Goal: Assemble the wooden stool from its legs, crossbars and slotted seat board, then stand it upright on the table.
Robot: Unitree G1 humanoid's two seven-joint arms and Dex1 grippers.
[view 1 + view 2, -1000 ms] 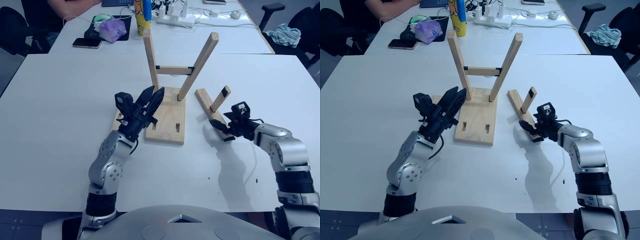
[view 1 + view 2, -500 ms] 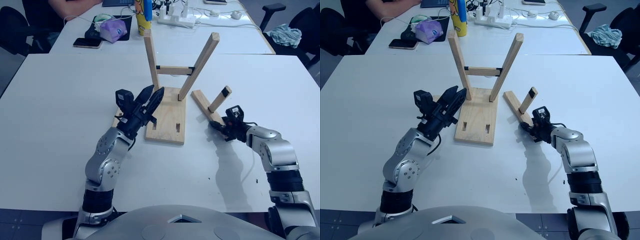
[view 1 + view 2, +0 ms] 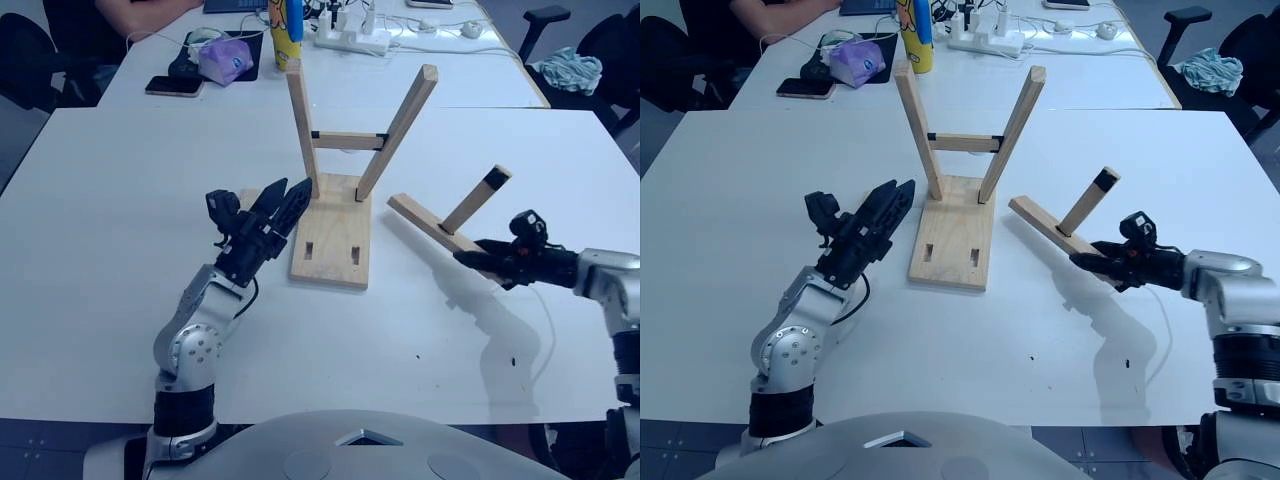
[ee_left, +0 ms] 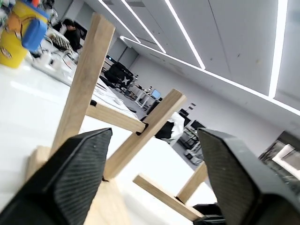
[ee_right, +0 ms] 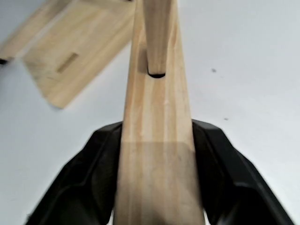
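Board (image 3: 330,245) lies flat on the surface (image 3: 120,200), two legs (image 3: 302,125) and a crossbar (image 3: 348,141) standing from it. Left fingers (image 3: 288,200) apart, just beside its left edge. Right fingers (image 5: 93,178) clamped on a loose leg (image 3: 430,225) right of the board

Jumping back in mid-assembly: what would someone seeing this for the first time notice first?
The half-built stool in the middle of the table: the seat board lies flat, with two legs joined by a crossbar rising from its far end and its near slots empty. To its right, the right gripper is shut on a loose leg with a short stub sticking up. The open left gripper hovers by the board's left edge.
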